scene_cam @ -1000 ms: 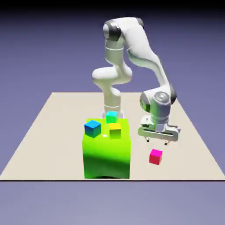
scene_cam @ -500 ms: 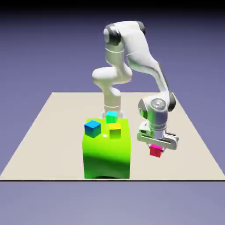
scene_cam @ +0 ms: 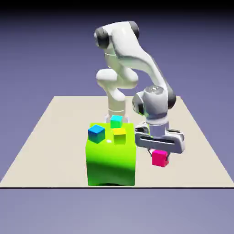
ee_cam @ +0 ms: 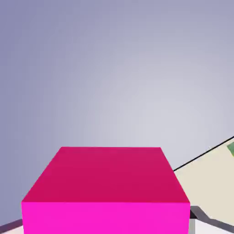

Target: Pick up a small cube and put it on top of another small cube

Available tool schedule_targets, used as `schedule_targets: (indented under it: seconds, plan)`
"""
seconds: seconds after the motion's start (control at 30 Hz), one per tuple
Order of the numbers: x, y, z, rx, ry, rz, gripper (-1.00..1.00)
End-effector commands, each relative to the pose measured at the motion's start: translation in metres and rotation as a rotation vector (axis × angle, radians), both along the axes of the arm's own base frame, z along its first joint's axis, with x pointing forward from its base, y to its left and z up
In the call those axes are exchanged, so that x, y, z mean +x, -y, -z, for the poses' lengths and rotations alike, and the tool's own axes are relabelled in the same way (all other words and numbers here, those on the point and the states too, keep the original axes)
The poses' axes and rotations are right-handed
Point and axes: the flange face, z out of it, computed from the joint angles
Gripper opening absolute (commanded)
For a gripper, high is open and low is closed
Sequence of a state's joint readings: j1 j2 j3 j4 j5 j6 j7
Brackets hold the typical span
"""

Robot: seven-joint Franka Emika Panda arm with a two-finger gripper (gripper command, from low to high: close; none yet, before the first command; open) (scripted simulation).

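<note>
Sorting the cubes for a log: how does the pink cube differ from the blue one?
The pink cube sits in the gripper, beside the green block; the blue cube rests free on that block's top. Pink is magenta, blue is bright blue. Both are small, plain-faced and look alike in size.

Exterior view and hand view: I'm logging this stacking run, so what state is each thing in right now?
Gripper: jaws shut on the magenta cube, tilted.
Magenta cube: held, off the table beside the lime-green block.
Lime-green block: resting on the table, carrying three small cubes.
Blue cube: sitting on the block's top.
Yellow cube: sitting on the block's top.
Teal cube: at the block's top far edge.
</note>
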State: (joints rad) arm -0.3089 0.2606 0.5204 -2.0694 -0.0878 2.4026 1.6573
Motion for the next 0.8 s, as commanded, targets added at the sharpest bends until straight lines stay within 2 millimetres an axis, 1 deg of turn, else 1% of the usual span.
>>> schedule_targets:
  seconds: [0.0, 0.07, 0.17, 0.27, 0.4, 0.43, 0.57, 0.6, 0.63, 0.67, 0.77]
  plan:
    - [0.0, 0.014, -0.011, -0.012, -0.015, 0.021, -1.0]
    - [-0.001, 0.04, -0.033, -0.028, -0.046, 0.063, -1.0]
    - [-0.014, 0.072, -0.061, -0.032, -0.107, 0.113, -1.0]
    - [-0.031, 0.099, -0.091, -0.015, -0.165, 0.157, -1.0]
    - [-0.06, 0.129, -0.132, 0.035, -0.235, 0.203, -1.0]
    - [-0.067, 0.126, -0.131, 0.058, -0.255, 0.195, -1.0]
    - [-0.074, 0.119, -0.063, 0.058, -0.255, 0.195, -1.0]
    - [-0.074, 0.119, -0.063, 0.058, -0.255, 0.195, -1.0]
    - [-0.074, 0.119, -0.063, 0.058, -0.255, 0.195, 1.0]
    - [-0.074, 0.119, -0.063, 0.058, -0.255, 0.195, 1.0]
    - [-0.067, 0.124, -0.114, 0.059, -0.255, 0.195, 1.0]
